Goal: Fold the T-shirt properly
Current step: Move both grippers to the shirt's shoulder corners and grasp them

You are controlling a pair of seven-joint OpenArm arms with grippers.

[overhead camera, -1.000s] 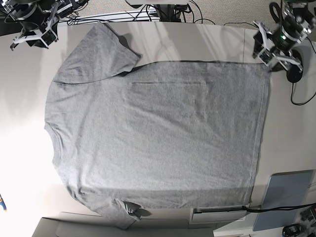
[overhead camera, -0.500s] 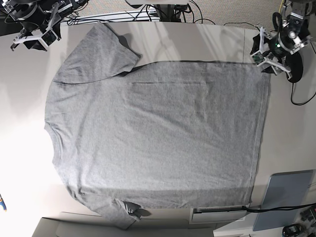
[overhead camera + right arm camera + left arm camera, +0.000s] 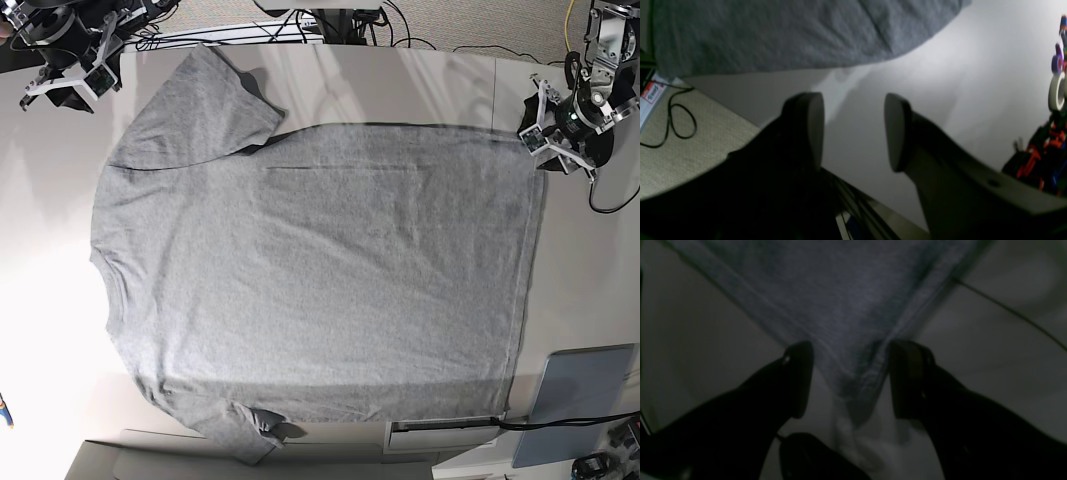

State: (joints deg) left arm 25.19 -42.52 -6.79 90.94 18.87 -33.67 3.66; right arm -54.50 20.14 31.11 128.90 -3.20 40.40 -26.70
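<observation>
Flat heather-grey T-shirt (image 3: 320, 280), hem corner between parted left end effector (image 3: 850, 380); right end effector (image 3: 853, 130) agape.

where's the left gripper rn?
Base view, far right: the left gripper sits open at the T-shirt hem's top-right corner; in the left wrist view that corner lies between its fingers.

The heather-grey T-shirt (image 3: 310, 280) lies spread flat on the table, plain side up, sleeves outstretched.
</observation>
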